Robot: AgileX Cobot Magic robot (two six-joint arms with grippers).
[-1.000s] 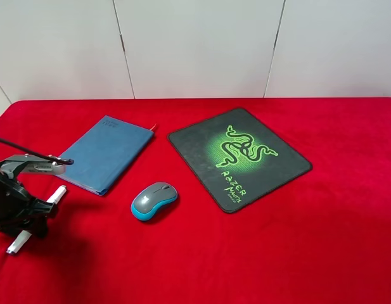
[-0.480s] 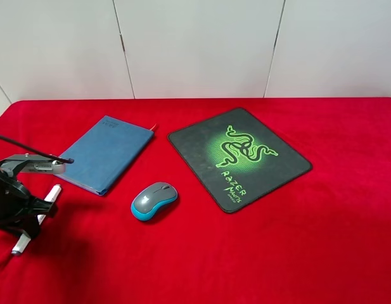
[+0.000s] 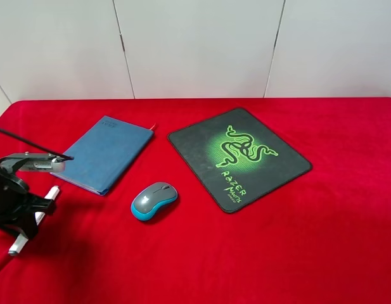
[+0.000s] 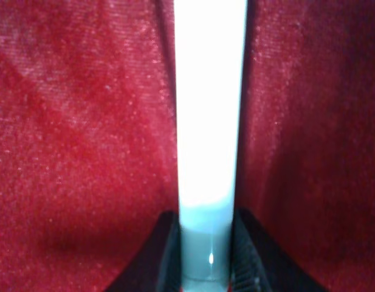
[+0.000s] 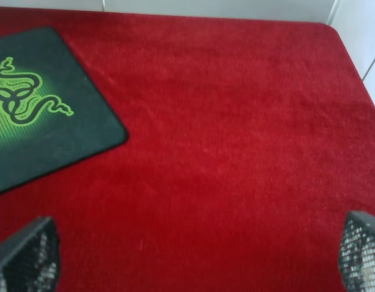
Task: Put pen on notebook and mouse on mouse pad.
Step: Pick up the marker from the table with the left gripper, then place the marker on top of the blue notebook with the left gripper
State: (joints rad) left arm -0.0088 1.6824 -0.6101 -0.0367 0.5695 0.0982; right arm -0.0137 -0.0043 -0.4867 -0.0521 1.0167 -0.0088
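Observation:
The white pen lies slanted at the table's far left, and my left gripper is shut on its middle. In the left wrist view the black fingers press both sides of the pen over the red cloth. The slate-blue notebook lies closed just right of and behind the pen. The grey and teal mouse sits on the cloth between the notebook and the black mouse pad. My right gripper is open over bare cloth right of the mouse pad and is out of the high view.
A red cloth covers the whole table. A white panelled wall stands behind it. The table's right edge shows in the right wrist view. The left arm's cable arcs above the gripper.
My left gripper has shifted slightly to the left with the pen held in it. The notebook, mouse and mouse pad have not moved.

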